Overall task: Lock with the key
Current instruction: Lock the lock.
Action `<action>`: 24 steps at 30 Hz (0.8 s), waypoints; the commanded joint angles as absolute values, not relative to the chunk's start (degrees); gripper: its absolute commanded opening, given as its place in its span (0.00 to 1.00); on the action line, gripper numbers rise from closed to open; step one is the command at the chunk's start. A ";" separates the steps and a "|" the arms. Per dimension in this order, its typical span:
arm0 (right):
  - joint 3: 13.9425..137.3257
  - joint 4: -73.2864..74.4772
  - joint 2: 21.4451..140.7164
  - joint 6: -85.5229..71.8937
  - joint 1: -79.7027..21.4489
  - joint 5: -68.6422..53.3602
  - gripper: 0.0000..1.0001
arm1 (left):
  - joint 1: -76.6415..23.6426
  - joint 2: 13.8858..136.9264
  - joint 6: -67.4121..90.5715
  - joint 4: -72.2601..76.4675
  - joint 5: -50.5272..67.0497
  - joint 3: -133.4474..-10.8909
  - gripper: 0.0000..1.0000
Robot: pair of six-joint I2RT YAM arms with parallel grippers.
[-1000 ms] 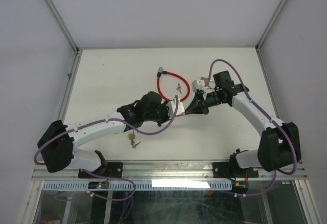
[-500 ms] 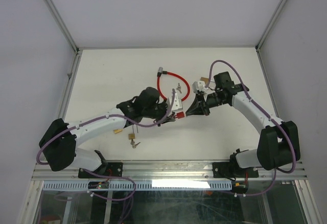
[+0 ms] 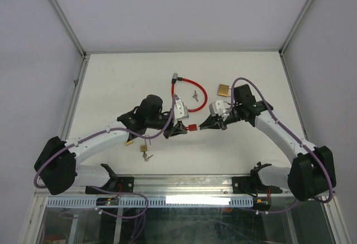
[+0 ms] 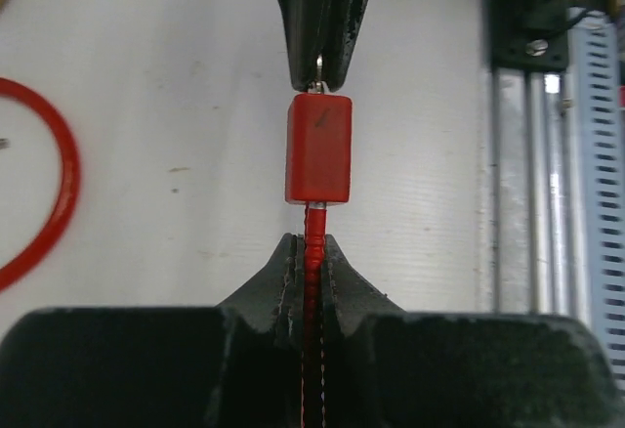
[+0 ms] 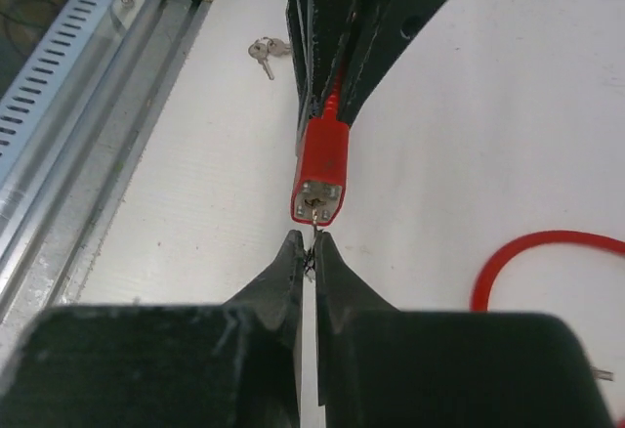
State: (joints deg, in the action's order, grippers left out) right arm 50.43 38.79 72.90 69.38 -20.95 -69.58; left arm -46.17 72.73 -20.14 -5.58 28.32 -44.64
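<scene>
Your left tool (image 4: pixel 309 250) is clamped on the red shackle (image 4: pixel 311 225) just behind the red lock body (image 4: pixel 318 148), held above the counter (image 4: pixel 146 106), and your right tool (image 5: pixel 309 247) pinches the key (image 5: pixel 314 233) right at that body's keyhole face (how deep it sits, you cannot tell).

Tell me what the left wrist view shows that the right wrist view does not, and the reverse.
Only the left wrist view shows the rear of the red lock body, where the ribbed shackle leaves it into the shut left hand. Only the right wrist view shows the metal keyhole face and a loose key bunch on the table. Both show the right hand pinching the key at the lock body, and part of the red cable loop.
</scene>
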 commanded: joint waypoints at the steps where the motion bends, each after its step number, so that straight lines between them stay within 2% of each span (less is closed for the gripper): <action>1: 46.83 37.62 67.32 69.68 -22.16 -59.18 0.00 | -41.94 75.22 -11.25 -8.85 48.06 -52.12 0.00; 3: 49.80 36.34 69.28 62.62 -21.10 -57.95 0.00 | -42.94 76.77 -13.67 -12.08 39.73 -53.88 0.00; 5: 53.79 39.13 73.20 59.05 -18.15 -61.79 0.00 | -48.17 75.13 -21.29 -12.05 21.38 -52.30 0.00; 7: 57.84 46.83 78.37 60.49 -15.72 -66.27 0.00 | -56.46 72.96 -29.58 -8.58 -1.72 -48.42 0.00; 8: 59.61 50.68 80.86 61.98 -14.71 -68.15 0.00 | -58.32 72.03 -31.33 -5.76 -8.53 -46.70 0.00; 12: 64.51 67.54 89.33 74.89 -13.97 -73.95 0.00 | -59.37 70.35 -34.48 -2.81 -14.31 -44.81 0.00; 14: 65.73 74.81 90.51 83.77 -14.13 -74.07 0.00 | -58.10 70.39 -31.64 -3.96 -9.04 -45.83 0.00; 15: 65.14 73.37 88.88 84.65 -14.17 -73.14 0.00 | -55.77 70.37 -28.47 -5.25 -1.22 -46.60 0.00; 17: 61.15 62.66 82.86 79.57 -14.83 -69.10 0.00 | -48.89 71.02 -20.88 -7.45 18.05 -48.49 0.00; 20: 50.72 38.12 70.27 66.01 -18.25 -55.95 0.00 | -42.67 74.17 -10.54 -7.49 43.13 -50.02 0.00; 22: 48.48 33.56 67.16 64.17 -18.20 -53.96 0.00 | -42.41 77.20 -7.44 -7.80 50.14 -51.19 0.00; 24: 50.63 36.28 68.10 64.76 -17.50 -54.70 0.00 | -42.48 79.26 -7.13 -9.34 47.83 -52.32 0.00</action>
